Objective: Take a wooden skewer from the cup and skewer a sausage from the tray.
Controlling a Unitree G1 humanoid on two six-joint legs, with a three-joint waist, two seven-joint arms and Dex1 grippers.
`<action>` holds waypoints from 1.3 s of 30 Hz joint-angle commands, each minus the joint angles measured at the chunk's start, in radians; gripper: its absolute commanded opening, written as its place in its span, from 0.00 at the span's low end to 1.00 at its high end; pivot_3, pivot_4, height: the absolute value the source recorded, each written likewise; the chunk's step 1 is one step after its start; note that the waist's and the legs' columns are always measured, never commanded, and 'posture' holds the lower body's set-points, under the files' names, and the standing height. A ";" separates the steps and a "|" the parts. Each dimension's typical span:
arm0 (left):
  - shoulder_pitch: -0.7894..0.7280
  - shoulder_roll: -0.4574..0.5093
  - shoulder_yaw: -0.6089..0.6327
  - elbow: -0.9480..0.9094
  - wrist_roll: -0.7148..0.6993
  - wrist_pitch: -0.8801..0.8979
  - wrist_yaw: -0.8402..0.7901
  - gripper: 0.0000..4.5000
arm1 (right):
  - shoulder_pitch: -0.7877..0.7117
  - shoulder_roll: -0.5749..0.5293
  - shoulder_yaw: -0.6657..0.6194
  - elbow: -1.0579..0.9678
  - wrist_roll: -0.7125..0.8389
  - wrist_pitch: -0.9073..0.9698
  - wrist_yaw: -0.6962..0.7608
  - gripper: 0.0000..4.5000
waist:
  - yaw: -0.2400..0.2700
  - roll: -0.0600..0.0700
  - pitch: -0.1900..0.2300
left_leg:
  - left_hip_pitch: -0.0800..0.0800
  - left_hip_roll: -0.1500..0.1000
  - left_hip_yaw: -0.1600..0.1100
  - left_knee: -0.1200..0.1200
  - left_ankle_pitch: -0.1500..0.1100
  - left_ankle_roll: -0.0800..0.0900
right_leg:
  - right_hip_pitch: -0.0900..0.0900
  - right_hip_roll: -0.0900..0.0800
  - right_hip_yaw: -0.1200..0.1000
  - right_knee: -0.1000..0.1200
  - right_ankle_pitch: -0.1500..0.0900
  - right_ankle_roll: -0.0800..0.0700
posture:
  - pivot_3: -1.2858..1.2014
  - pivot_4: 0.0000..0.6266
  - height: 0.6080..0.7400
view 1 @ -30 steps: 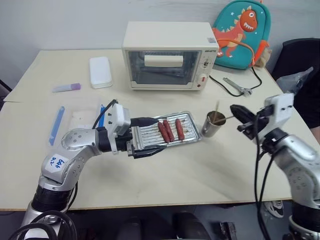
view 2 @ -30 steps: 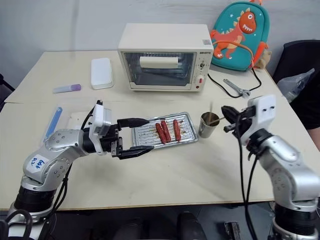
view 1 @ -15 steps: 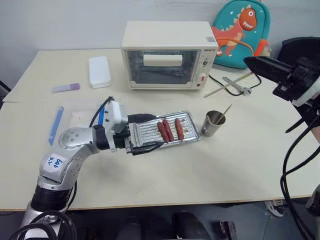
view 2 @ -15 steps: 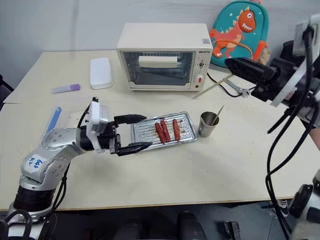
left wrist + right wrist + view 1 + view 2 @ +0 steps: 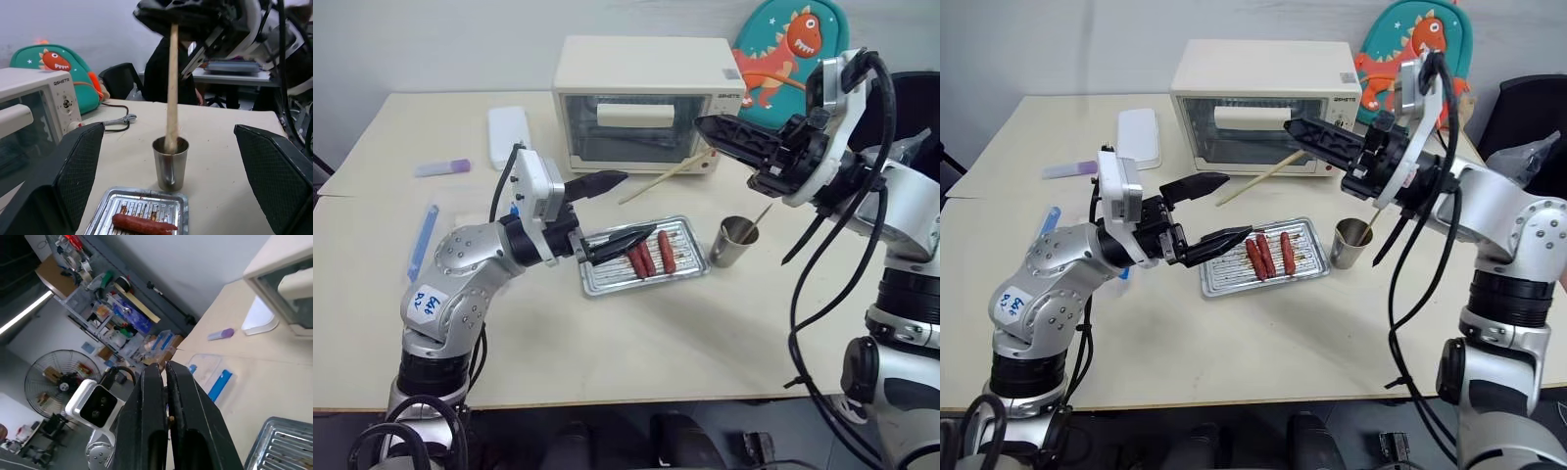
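Note:
My right gripper (image 5: 705,127) hangs above the table in front of the oven, shut on a wooden skewer (image 5: 656,181) that slants down toward my left gripper. My left gripper (image 5: 620,209) is open, raised over the left end of the tray (image 5: 607,279), with the skewer's free end near its upper finger (image 5: 602,181). Three reddish-brown sausages (image 5: 648,257) lie in the silvery tray. The steel cup (image 5: 736,242) stands just right of the tray with another skewer (image 5: 759,217) in it. The left wrist view looks between its fingers (image 5: 73,171) at the skewer (image 5: 171,88), the cup (image 5: 170,161) and a sausage (image 5: 144,225).
A cream toaster oven (image 5: 641,103) stands behind the tray, with a teal dinosaur backpack (image 5: 788,49) to its right. A white box (image 5: 507,137), a purple-capped tube (image 5: 440,167) and a clear plastic box with blue clips (image 5: 423,240) lie at the left.
My right gripper lifted the skewer out of the cup, swung up and then left, rolling, to in front of the oven. My left gripper rose from the tray's left end.

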 commanded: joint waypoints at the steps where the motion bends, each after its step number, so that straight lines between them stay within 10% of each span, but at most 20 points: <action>1: -0.012 -0.027 0.018 -0.038 -0.024 -0.010 0.038 1.00 | -0.003 0.022 -0.051 -0.018 0.024 0.005 -0.011 0.00 | 0.002 0.000 0.000 | -0.001 0.000 -0.001 0.001 0.000 0.000 | 0.000 0.000 -0.001 0.000 0.000 0.000 | 0.52 0.24 1.00; 14: -0.031 -0.054 0.025 -0.017 -0.066 -0.008 0.044 0.40 | 0.008 0.036 -0.068 -0.025 0.024 0.024 -0.014 0.00 | 0.000 0.000 0.000 | -0.001 0.000 -0.001 0.003 0.000 0.000 | 0.000 0.000 -0.001 0.001 0.000 0.000 | 0.52 0.24 1.00; 29: -0.061 -0.087 0.002 0.022 -0.052 -0.024 0.046 0.40 | -0.001 0.070 -0.084 -0.033 0.024 0.017 -0.040 0.00 | 0.000 0.000 0.000 | -0.002 0.000 -0.001 0.003 0.000 0.000 | 0.000 0.000 -0.001 0.001 0.000 0.000 | 0.52 0.24 1.00; 39: -0.066 -0.103 0.008 0.016 -0.070 -0.010 0.056 0.00 | 0.001 0.083 -0.087 -0.047 0.024 0.013 -0.043 0.00 | 0.000 0.000 0.000 | -0.002 0.000 -0.001 0.003 0.000 0.000 | 0.000 0.000 -0.001 0.001 0.000 0.000 | 0.52 0.24 1.00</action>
